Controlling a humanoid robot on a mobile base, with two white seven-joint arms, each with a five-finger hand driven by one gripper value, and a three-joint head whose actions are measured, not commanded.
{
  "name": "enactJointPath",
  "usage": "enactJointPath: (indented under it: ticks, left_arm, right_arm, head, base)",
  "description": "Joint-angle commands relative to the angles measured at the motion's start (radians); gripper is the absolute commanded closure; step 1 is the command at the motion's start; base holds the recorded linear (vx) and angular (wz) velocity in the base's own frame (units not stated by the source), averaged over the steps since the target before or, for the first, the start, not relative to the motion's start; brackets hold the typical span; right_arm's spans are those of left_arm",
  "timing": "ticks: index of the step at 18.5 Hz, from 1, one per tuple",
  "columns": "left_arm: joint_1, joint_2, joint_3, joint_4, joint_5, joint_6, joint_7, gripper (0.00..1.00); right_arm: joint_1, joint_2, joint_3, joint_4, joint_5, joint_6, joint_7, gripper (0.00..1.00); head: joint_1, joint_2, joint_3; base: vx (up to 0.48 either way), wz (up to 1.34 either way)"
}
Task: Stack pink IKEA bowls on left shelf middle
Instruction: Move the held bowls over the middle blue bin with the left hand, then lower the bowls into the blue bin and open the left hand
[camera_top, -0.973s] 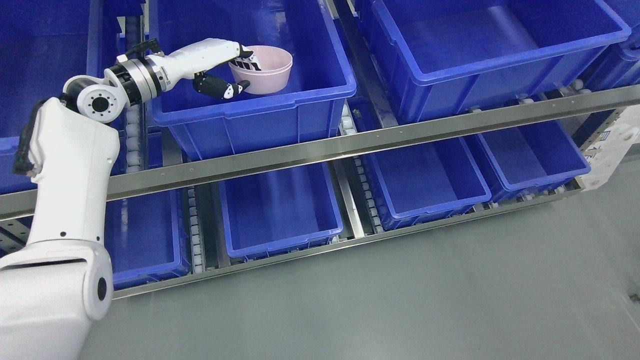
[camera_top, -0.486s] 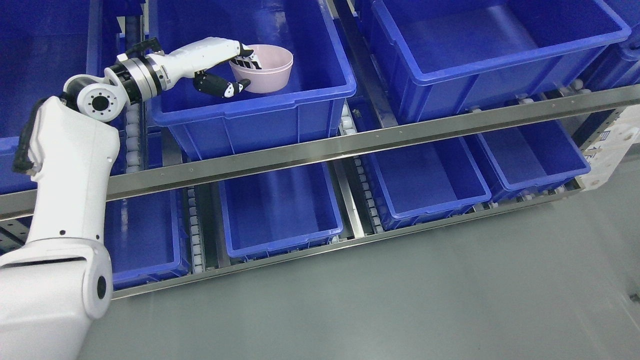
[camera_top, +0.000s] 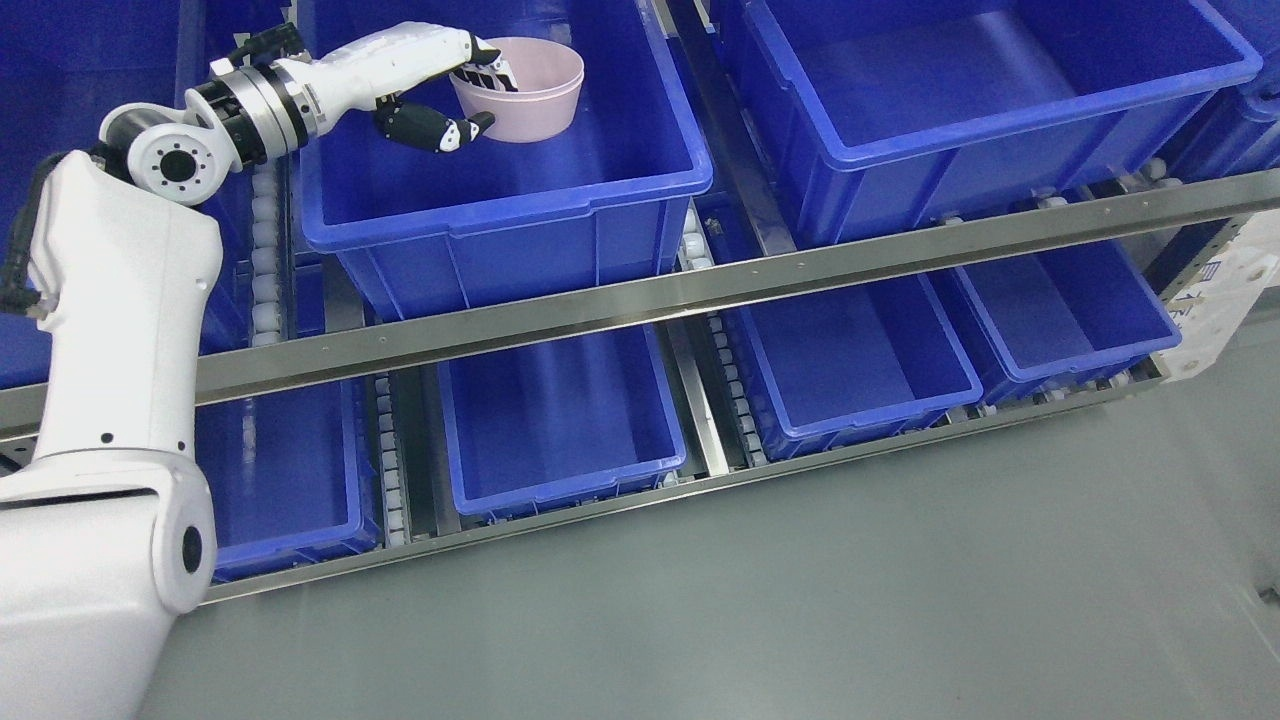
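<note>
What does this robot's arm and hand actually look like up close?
The left arm has smooth white shells with small dark screw dots, a round grey joint cap, a black and silver wrist ring and black cables. The left hand is white on the back, with black fingers tipped white.

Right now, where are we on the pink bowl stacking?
Done: two bowls stacked, one inside the other; no other bowl is visible in any bin. In hand: the left hand grips two nested pink bowls by the rim, fingers inside, held over the upper blue bin. Left: set them down, release, then bring more bowls to stack on them.
</note>
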Motion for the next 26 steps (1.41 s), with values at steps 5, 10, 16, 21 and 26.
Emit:
enactJointPath:
  ticks: [5,10,16,21,26]
  left_arm:
    - [-0.018,0.007,0.036,-0.016,0.004,-0.001,0.0,0.12]
    - [0.066,-0.01,0.11,-0.014,0.01,-0.001,0.015,0.78]
    - [0.088,-0.036,0.0,-0.017,-0.003,0.129,0.305,0.12]
    - [0.089,-0.028,-0.08,-0.031,-0.006,0.149,0.338,0.01]
    - [0.072,-0.138,0.015,-0.082,0.126,0.17,0.334,0.01]
  right_arm:
    - [0.029,-0.017,-0.011,-0.034,-0.002,0.001,0.0,0.0]
    - [0.029,-0.017,-0.012,-0.034,-0.002,-0.001,0.0,0.0]
    - [0.029,-0.017,-0.012,-0.034,-0.002,0.001,0.0,0.0]
    - [0.029,-0.017,-0.012,-0.034,-0.002,-0.001,0.0,0.0]
    - [0.029,-0.017,-0.011,-0.034,-0.002,0.001,0.0,0.0]
  head:
    - [0.0,0.0,0.0]
    - [0.0,0.0,0.0]
    - [0.0,0.0,0.0]
    - [0.0,0.0,0.0]
    - [0.0,0.0,0.0]
  base:
    - [0.0,0.0]
    - [0.0,0.0]
    - [0.0,0.0]
    - [0.0,0.0]
    - [0.0,0.0]
